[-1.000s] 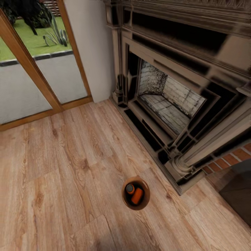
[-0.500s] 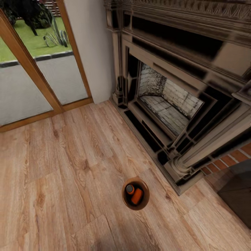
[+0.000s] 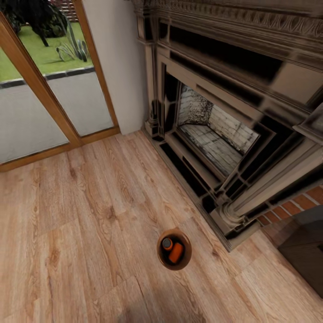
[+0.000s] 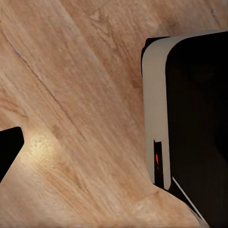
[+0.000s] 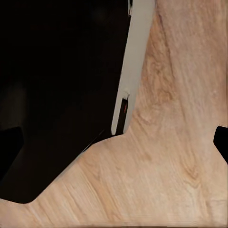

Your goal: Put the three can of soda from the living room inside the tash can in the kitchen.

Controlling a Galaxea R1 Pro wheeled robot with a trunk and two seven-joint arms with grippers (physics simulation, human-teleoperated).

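Observation:
On the wood plank floor stands the tash can [image 3: 184, 259], a small round bin with a tan-brown rim, close to the fireplace corner. Two cans of soda lie inside it. One can [image 3: 167, 243] stands with its silvery top up, and an orange can [image 3: 176, 253] lies on its side beside it. The dark blue can is out of view. My left gripper [image 4: 114, 147] hangs over bare floor with one dark fingertip [image 4: 9, 147] at the picture's edge. My right gripper [image 5: 114, 142] is open and empty, its fingertips [image 5: 222, 142] far apart.
A large dark fireplace [image 3: 215, 134] with a brick-lined opening fills the right side. A glass door with a wooden frame [image 3: 45, 103] is at the back left. The robot's black and grey base [image 4: 190, 109] is close under both wrists.
The whole head picture has shifted a little, so the camera moved. The bin and the cans in it have not moved.

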